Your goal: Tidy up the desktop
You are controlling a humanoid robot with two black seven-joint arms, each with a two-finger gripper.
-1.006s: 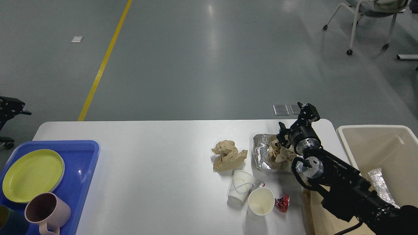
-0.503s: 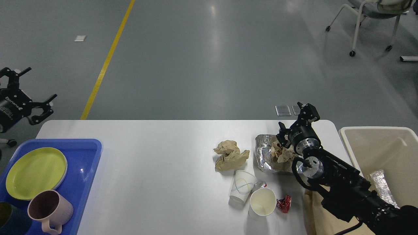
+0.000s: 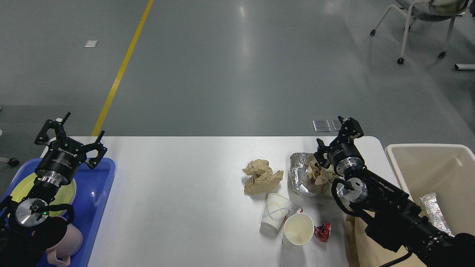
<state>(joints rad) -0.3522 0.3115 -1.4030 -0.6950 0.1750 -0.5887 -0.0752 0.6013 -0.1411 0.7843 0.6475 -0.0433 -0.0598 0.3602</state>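
Observation:
The white desktop [image 3: 178, 178] carries litter on its right half: a crumpled brown paper ball [image 3: 261, 176], a foil tray [image 3: 301, 174] holding more crumpled brown paper [image 3: 320, 173], two paper cups [image 3: 274, 211] [image 3: 297, 230] and a red wrapper [image 3: 322, 230]. My right gripper [image 3: 335, 136] stands open just above the foil tray's far right corner, holding nothing. Over the far end of the blue tray [image 3: 102, 178], my left gripper [image 3: 72, 134] is open and empty.
The blue tray at the left edge holds a yellow plate [image 3: 72, 189] and a pink mug [image 3: 72, 241], partly behind my left arm. A beige bin [image 3: 426, 163] stands off the table's right end with crumpled foil [image 3: 432, 209] inside. A chair [image 3: 419, 22] stands far right.
My left arm has swung in from the far left and now hangs over the blue tray, gripper open. The right arm and the litter have not moved.

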